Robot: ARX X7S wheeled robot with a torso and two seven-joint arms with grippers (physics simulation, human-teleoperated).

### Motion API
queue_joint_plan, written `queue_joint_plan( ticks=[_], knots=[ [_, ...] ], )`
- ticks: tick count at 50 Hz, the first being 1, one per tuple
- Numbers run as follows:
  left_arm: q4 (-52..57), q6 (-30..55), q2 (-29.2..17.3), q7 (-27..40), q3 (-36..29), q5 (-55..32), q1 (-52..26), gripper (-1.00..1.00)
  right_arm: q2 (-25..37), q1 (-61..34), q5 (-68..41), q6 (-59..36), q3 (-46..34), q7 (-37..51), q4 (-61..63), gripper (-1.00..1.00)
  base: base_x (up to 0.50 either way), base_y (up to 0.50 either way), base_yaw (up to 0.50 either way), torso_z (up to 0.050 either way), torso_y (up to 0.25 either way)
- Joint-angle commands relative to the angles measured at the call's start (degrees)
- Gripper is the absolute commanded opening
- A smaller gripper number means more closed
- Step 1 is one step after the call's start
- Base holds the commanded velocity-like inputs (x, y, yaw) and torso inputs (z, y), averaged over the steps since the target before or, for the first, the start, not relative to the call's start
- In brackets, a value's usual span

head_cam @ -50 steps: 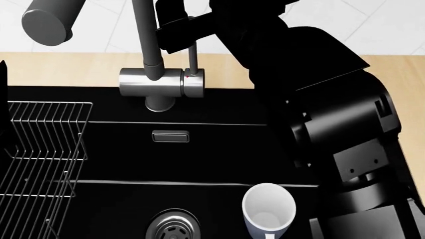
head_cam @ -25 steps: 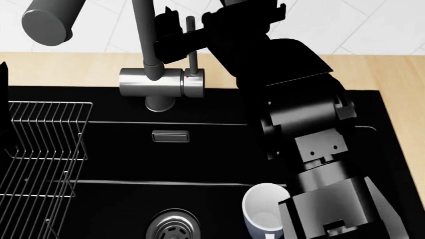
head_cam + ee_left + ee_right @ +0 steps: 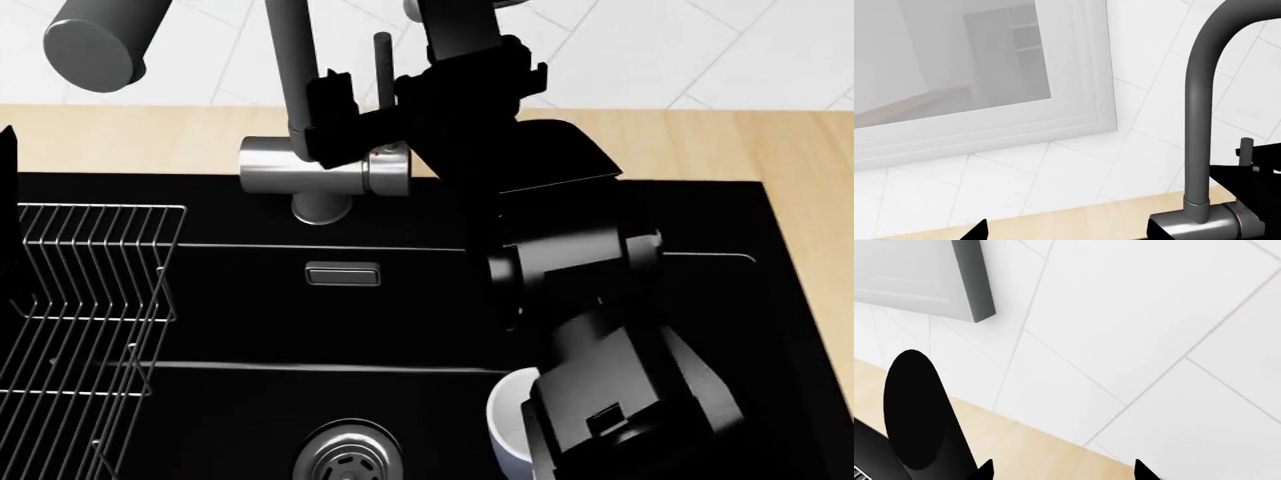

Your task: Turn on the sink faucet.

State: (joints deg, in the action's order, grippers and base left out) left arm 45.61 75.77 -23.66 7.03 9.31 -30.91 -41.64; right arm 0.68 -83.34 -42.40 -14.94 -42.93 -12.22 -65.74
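The sink faucet stands behind the black sink, its dark neck rising to a thick spout. Its thin lever is upright, with a red mark at its foot. My right gripper is open, with both fingers on one side of the lever just above the steel barrel. The right wrist view shows its tips wide apart with only counter between them. My left gripper is open and empty, facing the faucet from the side. No water shows at the spout.
A wire dish rack fills the sink's left side. A white mug stands in the basin, mostly behind my right arm. The drain and overflow slot show. Wooden counter and tiled wall lie behind; a window frame is on the wall.
My right gripper has come down along the lever toward the barrel. The right arm's elbow swung left and now covers most of the mug. The lever stays upright.
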Motion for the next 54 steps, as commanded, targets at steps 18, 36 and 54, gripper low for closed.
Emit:
queue_joint_plan(
  ticks=[18,36,54],
  knots=[
    [-0.14,1.17,-0.56,0.66,-0.22,-1.29,-0.42,1.0,-0.57,-0.1,-6.09,5.35,-4.51,0.16,-9.22,1.0,0.0,0.0,0.0,0.0,0.0],
    [-4.69,-12.65,-3.19,-3.65,-1.11,3.46,10.61,1.0,4.03,1.77,5.03,6.5,15.69,1.47,-9.14,1.0,0.0,0.0,0.0,0.0,0.0],
    [-3.63,-13.41,-3.42,-3.94,-0.23,2.72,13.27,1.0,9.57,6.71,6.49,-3.91,18.52,8.57,14.5,1.0,0.0,0.0,0.0,0.0,0.0]
  ],
)
